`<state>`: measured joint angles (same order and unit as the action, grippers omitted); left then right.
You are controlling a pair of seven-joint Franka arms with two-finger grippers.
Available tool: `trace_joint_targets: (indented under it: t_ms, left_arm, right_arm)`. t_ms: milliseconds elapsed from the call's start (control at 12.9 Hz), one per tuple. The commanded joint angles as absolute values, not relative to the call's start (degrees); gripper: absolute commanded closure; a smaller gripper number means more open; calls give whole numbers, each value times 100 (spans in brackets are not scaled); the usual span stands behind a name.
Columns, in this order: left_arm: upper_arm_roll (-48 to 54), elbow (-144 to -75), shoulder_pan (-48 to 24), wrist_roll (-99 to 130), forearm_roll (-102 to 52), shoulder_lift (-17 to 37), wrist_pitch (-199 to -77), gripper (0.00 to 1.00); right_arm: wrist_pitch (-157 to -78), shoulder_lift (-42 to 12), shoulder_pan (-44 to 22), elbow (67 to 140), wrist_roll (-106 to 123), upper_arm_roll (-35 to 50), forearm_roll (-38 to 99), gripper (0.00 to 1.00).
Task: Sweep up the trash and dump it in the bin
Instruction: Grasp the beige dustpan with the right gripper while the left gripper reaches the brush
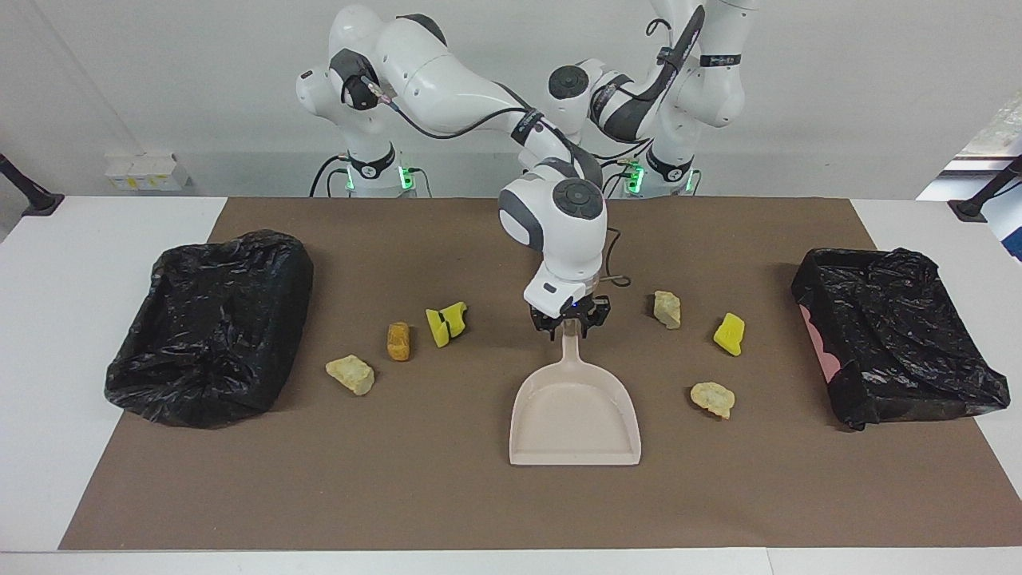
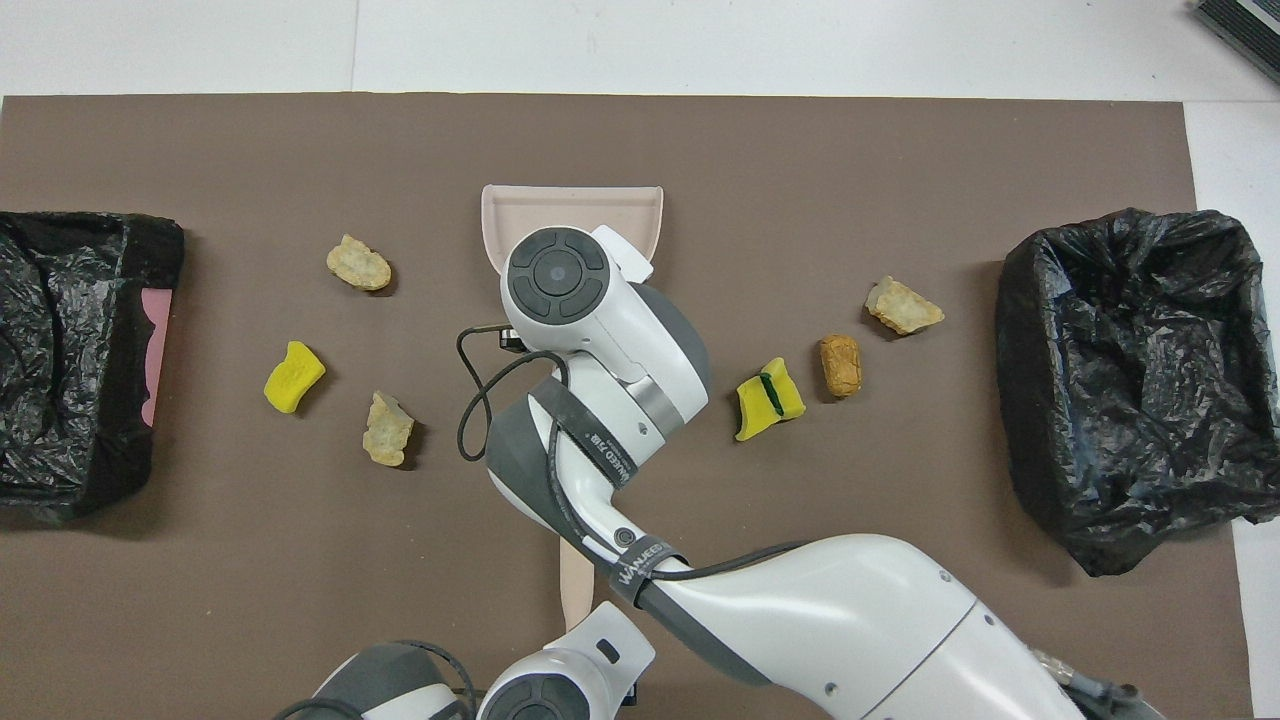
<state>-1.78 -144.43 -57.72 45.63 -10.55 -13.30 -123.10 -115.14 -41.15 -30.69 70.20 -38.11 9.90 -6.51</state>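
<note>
While the right arm stretches to the middle of the brown-matted worktop (image 1: 447, 495), its end effector (image 1: 568, 326) is closing around the handle of the pale beige plastic dustpan (image 1: 575, 415), which lies flat with its mouth toward six o'clock in the facing view. In that view, torn sponge trash lies around it. A bright yellow chunk (image 1: 445, 323), an orange-brown chunk (image 1: 398, 341) and a pale beige chunk (image 1: 350, 374) sit toward ten o'clock. A second yellow chunk (image 1: 729, 334) and two beige ones sit toward two o'clock. One black-bagged bin (image 1: 211, 327) sits at nine o'clock, another black-bagged bin (image 1: 894, 335) at three. The left arm (image 1: 679, 96) is folded, its end effector hidden from me but closed on the dustpan's handle.
</note>
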Motion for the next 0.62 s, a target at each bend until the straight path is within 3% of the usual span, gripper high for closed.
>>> trace_joint_targets:
  t_ms: [0,311,388,543]
  left_arm:
    - [-237,-14204,-5215,4535,-924,-1520,-11561,100]
    - [-237,-14001,-4091,4535,-125,-1897,-10750,100]
    - [-237,-14001,-3791,4544,-36,-1916,-10740,100]
    - [-237,-14001,-3167,4544,148,-1899,-10749,100]
  right_arm:
    - [-11679,-4131,-2972,7144,-3920,1019,-774,50]
    - [-11786,-4096,-2997,7225,-3955,1020,-694,53]
    - [-11786,-4096,-2997,7225,-3964,1020,-694,60]
    - [-11760,-4096,-2997,7216,-3999,1028,-677,100]
